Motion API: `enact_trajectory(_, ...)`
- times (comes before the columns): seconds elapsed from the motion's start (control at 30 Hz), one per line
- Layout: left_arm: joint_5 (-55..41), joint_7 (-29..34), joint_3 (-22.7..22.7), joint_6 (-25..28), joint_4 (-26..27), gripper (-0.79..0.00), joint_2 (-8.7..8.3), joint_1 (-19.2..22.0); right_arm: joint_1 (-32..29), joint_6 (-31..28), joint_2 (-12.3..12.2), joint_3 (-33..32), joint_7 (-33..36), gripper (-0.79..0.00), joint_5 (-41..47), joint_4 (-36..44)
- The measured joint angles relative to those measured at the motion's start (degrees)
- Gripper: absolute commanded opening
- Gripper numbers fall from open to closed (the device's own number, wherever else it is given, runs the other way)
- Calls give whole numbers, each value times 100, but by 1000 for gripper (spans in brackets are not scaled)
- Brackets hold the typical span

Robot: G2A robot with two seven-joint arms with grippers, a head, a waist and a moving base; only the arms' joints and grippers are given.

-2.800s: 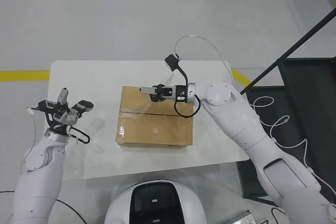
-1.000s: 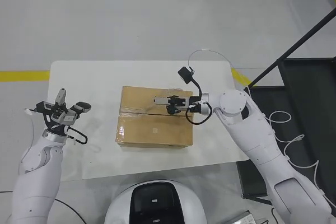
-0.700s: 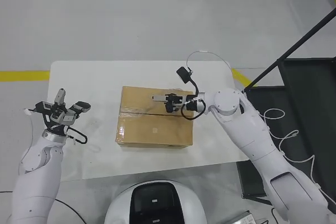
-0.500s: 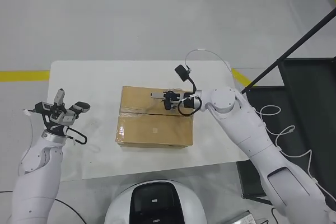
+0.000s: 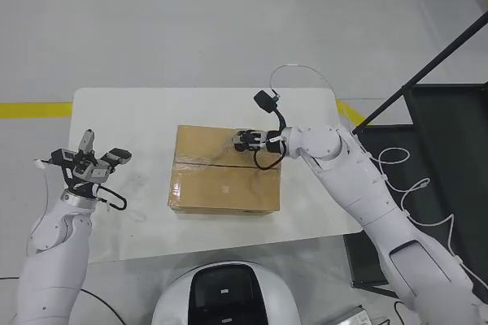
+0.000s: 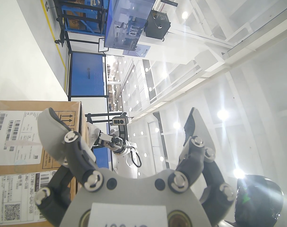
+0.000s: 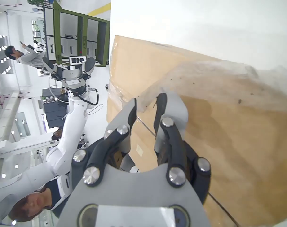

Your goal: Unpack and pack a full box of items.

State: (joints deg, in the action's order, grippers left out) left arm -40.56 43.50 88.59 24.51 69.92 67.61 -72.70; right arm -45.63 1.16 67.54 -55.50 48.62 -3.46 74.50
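A closed cardboard box [image 5: 225,169] stands in the middle of the white table [image 5: 130,114]. My right gripper [image 5: 242,140] sits over the box's far half near the centre seam. In the right wrist view its fingers [image 7: 134,109] are nearly together on a strip of clear tape [image 7: 205,72] that lifts off the box [image 7: 228,131]. My left gripper [image 5: 91,156] is held up off the table's left edge, well clear of the box, open with nothing in it. In its own view, the left gripper [image 6: 121,116] has spread fingers and the labelled side of the box [image 6: 27,131] lies beyond.
A black metal rack [image 5: 447,122] stands to the right of the table. Bare table surface lies on both sides of the box and behind it. The right wrist view shows the left gripper [image 7: 83,66] far off past the box.
The right gripper came down over the box's far half and its wrist turned, pulling the tape up. The left arm kept still.
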Motion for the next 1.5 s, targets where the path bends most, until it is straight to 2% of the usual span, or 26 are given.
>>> enact_trajectory(0.1,-2,17,1,11,-12,0,2,7,-75,-33,-16,-3,-27,-785,-180,186)
enact_trajectory(0.2,-5,22,2,6,-25,0,3,13,-223,-314,-44,-82,-13,-785,-152,356)
enact_trajectory(0.57,76,75,-130,-63,-131,0,26,141,-1283,-1925,-295,-905,52,-785,144,947)
enact_trajectory(0.83,135,90,-199,-88,-203,0,39,223,-1760,-2349,-425,-1321,168,-785,147,1215)
enact_trajectory(0.87,139,90,-208,-91,-210,0,41,230,-1771,-2421,-435,-1343,192,-656,128,1279)
enact_trajectory(0.9,143,90,-218,-94,-216,0,43,237,-1770,-2488,-441,-1354,214,-489,105,1344)
enact_trajectory(0.93,148,89,-229,-95,-222,0,46,246,-1746,-2547,-447,-1356,238,-268,54,1422)
enact_trajectory(0.97,151,86,-235,-95,-225,0,47,251,-1711,-2553,-448,-1343,260,-166,11,1468)
enact_trajectory(1.0,152,84,-239,-93,-226,0,49,253,-1661,-2524,-446,-1314,288,0,-21,1499)
enact_trajectory(1.27,131,84,-166,-21,-169,0,41,183,-793,-2205,-297,-638,543,0,-41,1298)
enact_trajectory(1.5,492,277,-233,-292,49,0,10,199,-707,-2654,-301,-583,1255,0,876,1110)
